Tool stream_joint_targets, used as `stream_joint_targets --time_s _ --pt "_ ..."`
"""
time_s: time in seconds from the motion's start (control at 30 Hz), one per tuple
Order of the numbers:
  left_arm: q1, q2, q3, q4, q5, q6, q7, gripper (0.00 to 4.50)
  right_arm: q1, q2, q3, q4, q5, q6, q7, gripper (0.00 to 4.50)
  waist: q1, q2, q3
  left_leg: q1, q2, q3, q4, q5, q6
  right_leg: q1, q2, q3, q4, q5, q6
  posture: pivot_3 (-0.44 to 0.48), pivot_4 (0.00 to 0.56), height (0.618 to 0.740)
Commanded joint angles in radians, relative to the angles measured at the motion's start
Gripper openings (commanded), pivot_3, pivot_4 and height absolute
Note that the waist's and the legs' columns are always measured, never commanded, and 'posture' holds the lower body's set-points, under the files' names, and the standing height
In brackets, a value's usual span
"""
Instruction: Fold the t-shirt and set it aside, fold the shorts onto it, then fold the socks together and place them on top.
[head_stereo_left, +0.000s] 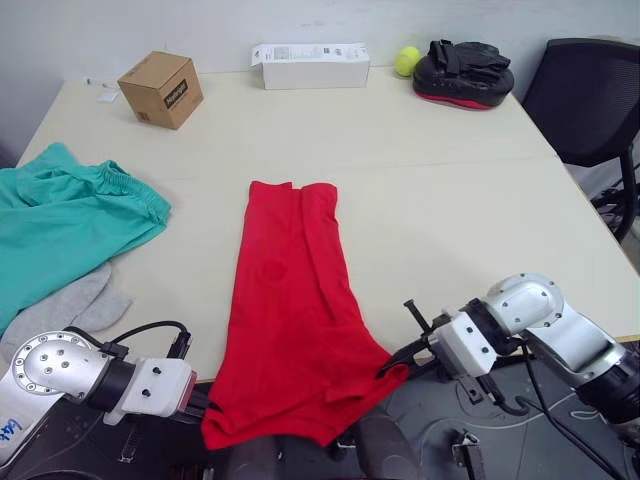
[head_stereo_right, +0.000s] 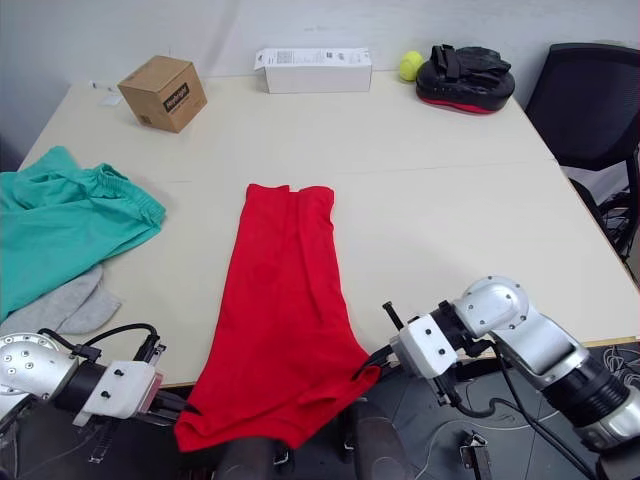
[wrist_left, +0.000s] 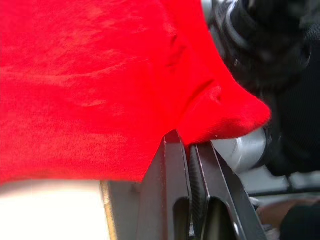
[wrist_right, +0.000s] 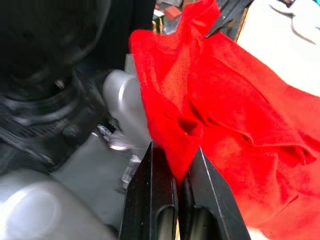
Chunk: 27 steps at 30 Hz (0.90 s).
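Jaws of left gripper (head_stereo_left: 205, 403) and right gripper (head_stereo_left: 400, 362) each pinch hem corner of one bright red cloth t-shirt (head_stereo_left: 292, 300); long axis runs near edge to far across worktop (head_stereo_left: 450, 200), hem overhanging. One teal-green shorts (head_stereo_left: 60, 225), grey knit socks (head_stereo_left: 85, 305) left.

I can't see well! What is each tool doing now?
Left tool: shut on the t-shirt, near hem corner.
Right tool: shut on the t-shirt's other hem corner.

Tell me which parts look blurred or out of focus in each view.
Left wrist view: the bright red cloth t-shirt pinched in the left claw is soft, the dark background blurred. Right wrist view: the grey and black shapes behind the right claw are blurred. Both eye views: the table is evenly lit and sharp.
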Motion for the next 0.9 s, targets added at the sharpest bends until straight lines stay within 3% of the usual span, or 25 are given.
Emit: stream_joint_targets --time_s 0.03,0.23,0.47,0.7,0.9 --pt "-0.013 0.012 0.05 -0.044 -0.075 0.093 -0.02 0.0 -0.002 -0.017 -0.079 -0.062 0.066 0.118 0.037 0.02 0.0 0.0 0.0 0.0 0.0 0.0 0.0 -0.001 0.0 0.0 0.0 0.0 0.0 0.0 0.0 0.0 0.15 0.74" --pt "-0.449 -0.092 -0.015 0.172 -0.112 0.29 0.12 0.0 -0.143 0.109 -0.13 0.078 -0.011 0.184 -0.001 0.02 0.001 0.001 0.001 -0.001 0.0 -0.002 0.003 -0.001 0.0 0.0 0.003 0.0 0.0 0.001 0.001 0.0 0.15 0.74" --pt "-0.853 -0.24 -0.055 0.464 -0.053 0.402 0.24 0.0 -0.424 0.287 -0.178 0.488 -0.186 0.149 -0.091 0.02 -0.005 0.0 0.001 -0.003 0.001 0.001 0.006 -0.001 0.001 -0.002 0.003 0.003 0.005 0.004 0.004 0.0 0.15 0.74" --pt "-1.102 -0.415 -0.101 0.775 0.103 0.34 0.402 0.0 -0.668 0.467 -0.181 0.952 -0.43 0.003 -0.347 0.02 -0.006 0.0 0.001 -0.005 0.003 0.001 0.007 0.002 -0.01 -0.006 0.007 0.004 0.009 0.004 0.003 0.0 0.15 0.74" --pt "-1.247 -0.541 -0.144 1.121 0.244 0.157 0.466 0.0 -0.801 0.589 -0.172 1.269 -0.587 -0.095 -0.531 0.02 -0.009 0.0 0.001 -0.017 0.003 0.007 0.011 0.002 -0.01 -0.021 0.006 0.007 0.015 0.004 0.004 0.0 0.15 0.74"
